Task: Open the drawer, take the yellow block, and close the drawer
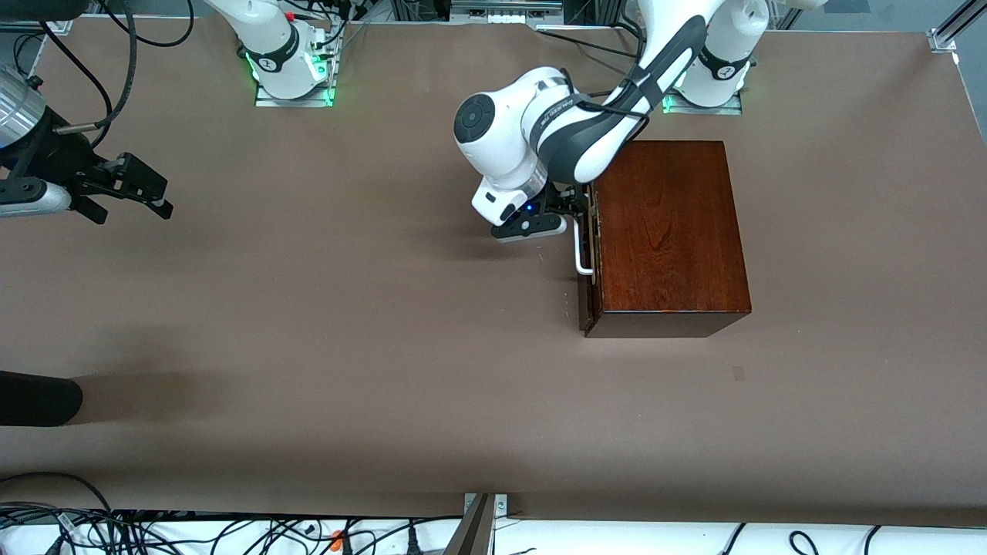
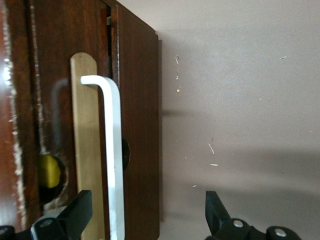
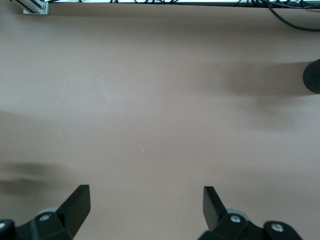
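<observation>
The glossy reddish-brown box (image 1: 671, 231) stands toward the left arm's end of the table. The drawer (image 1: 586, 304) is pushed in, with only a thin gap at its dark front. Its white loop handle (image 1: 583, 248) faces the right arm's end. My left gripper (image 1: 578, 208) is open at the handle. In the left wrist view the handle (image 2: 114, 145) runs between the fingers (image 2: 80, 212), untouched. A bit of yellow (image 2: 49, 171), seemingly the yellow block, shows through a round notch. My right gripper (image 1: 133, 210) is open and empty over bare table; it also shows in its wrist view (image 3: 145, 210).
Brown tabletop (image 1: 347, 324) stretches between the two grippers. A dark rounded object (image 1: 38, 397) lies at the table's edge near the right arm's end, nearer to the front camera. Cables run along the near edge (image 1: 231, 532).
</observation>
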Tool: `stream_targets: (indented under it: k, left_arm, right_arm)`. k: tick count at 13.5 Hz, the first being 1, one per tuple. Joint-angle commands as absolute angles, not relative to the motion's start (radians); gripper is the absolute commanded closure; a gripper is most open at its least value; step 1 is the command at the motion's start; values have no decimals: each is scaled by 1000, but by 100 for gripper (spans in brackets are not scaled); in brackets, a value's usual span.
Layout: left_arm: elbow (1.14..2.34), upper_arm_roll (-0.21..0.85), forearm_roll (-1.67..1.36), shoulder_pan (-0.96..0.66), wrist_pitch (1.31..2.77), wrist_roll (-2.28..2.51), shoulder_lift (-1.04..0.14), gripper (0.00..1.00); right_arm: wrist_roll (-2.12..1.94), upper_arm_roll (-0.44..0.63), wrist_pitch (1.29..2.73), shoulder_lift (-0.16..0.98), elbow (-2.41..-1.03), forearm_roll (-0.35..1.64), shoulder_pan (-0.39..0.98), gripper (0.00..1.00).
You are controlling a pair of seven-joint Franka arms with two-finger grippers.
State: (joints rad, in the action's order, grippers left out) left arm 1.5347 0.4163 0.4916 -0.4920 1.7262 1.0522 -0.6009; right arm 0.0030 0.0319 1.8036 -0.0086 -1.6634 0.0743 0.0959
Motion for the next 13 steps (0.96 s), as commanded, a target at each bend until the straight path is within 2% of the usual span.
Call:
stream_targets:
  k: [1,13]
  left_arm:
    - [1509,411,528,-503,1720,990,-623,0]
    - [1509,407,525,-492,1758,976,-667,0]
  right_arm:
    - [8,32,1801,-2,-1646,87,92,0]
    - [3,32,1790,5,-1646,92,94,0]
